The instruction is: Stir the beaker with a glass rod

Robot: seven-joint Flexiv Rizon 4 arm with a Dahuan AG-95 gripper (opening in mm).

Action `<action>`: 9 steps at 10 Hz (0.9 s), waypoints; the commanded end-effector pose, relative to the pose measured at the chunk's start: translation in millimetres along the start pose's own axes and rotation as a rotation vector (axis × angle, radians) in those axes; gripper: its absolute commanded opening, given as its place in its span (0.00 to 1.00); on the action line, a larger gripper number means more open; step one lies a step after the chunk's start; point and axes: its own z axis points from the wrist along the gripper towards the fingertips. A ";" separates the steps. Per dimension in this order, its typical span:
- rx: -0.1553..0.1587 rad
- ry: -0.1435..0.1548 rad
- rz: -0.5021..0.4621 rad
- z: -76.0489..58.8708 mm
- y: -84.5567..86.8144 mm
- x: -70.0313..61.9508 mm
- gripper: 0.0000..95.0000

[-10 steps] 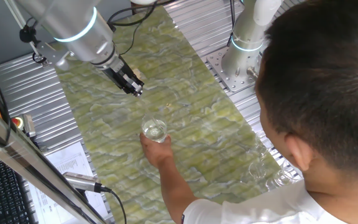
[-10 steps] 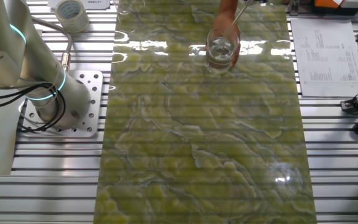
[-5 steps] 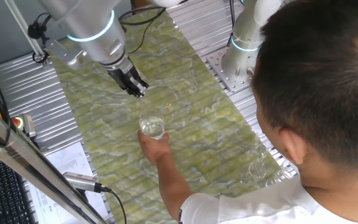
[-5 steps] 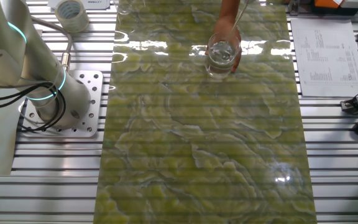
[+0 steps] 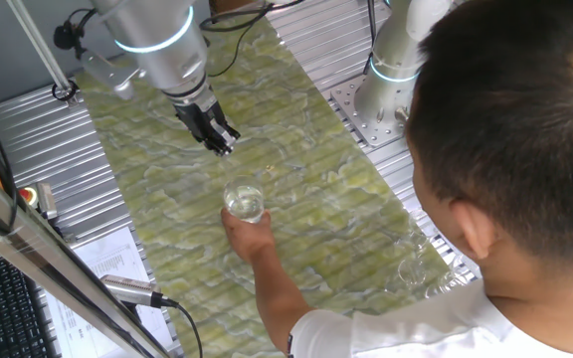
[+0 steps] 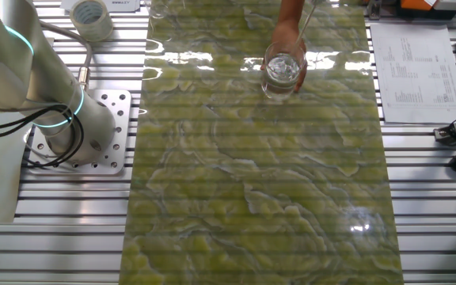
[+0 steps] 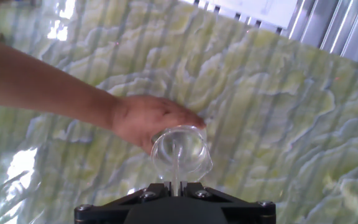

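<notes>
Rod (image 7: 176, 163) tip inside beaker (image 7: 180, 153) shows in hand view and one fixed view.

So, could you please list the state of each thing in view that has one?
beaker: upright off the mat, holding clear liquid, held up by a person's hand
glass rod: lower end inside the beaker, held by the gripper
gripper: shut on the rod, above the beaker

Two high fixed views from opposite sides; close hand view; shared beaker (image 5: 245, 203).
</notes>
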 end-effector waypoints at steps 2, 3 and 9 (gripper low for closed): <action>0.007 0.079 -0.021 -0.9 0.1 -1.3 0.00; 0.020 0.080 -0.027 -0.9 0.1 -1.3 0.00; 0.068 0.011 -0.032 -0.9 0.3 -1.5 0.00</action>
